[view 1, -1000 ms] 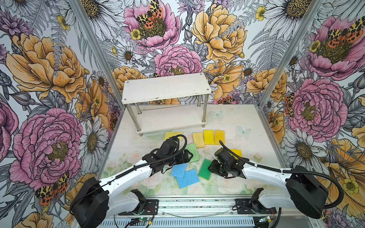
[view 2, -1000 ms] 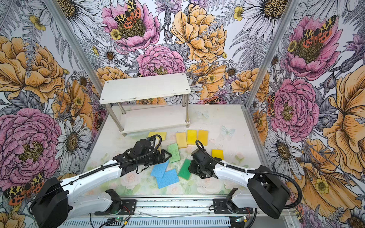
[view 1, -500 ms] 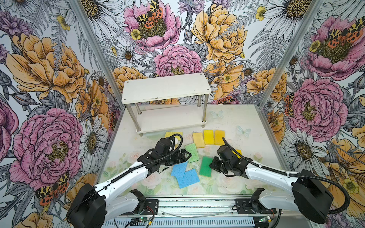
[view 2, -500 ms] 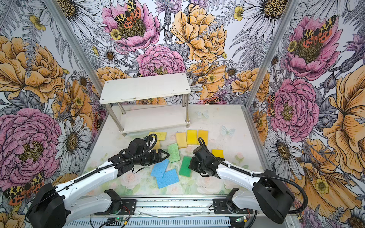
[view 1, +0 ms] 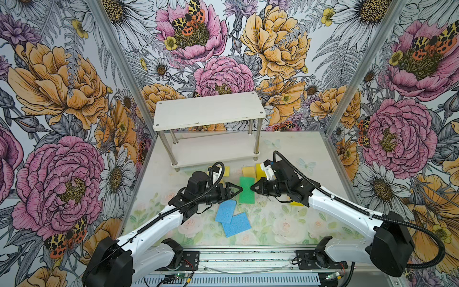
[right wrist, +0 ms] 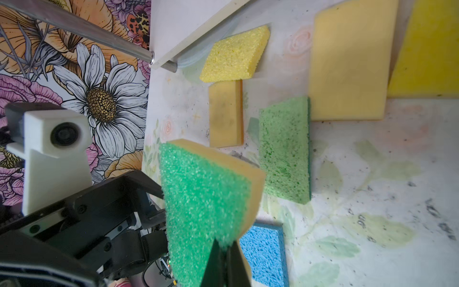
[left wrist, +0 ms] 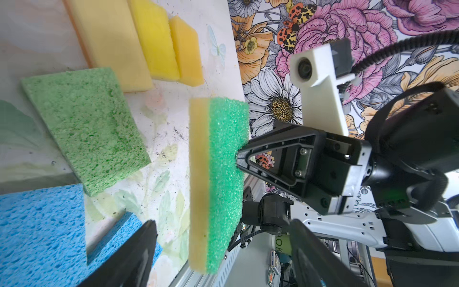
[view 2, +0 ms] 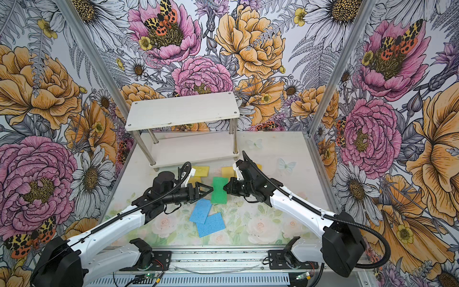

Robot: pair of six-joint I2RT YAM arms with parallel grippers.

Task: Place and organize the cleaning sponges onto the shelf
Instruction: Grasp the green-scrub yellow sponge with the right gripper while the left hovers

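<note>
Jaws of the right gripper (view 1: 252, 187) pinch one edge of the dark green sponge (view 1: 246, 190), held clear of the table (view 1: 285, 223) in front of the shelf (view 1: 208, 113), and should hold level while the wide-open left gripper (view 1: 237, 190) closes squarely on its opposite edge.

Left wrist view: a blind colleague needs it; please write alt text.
The right gripper is shut on a dark green sponge with yellow backing, holding it up on edge; the open left gripper faces it. A light green sponge, blue sponges and yellow sponges lie flat on the table.
</note>
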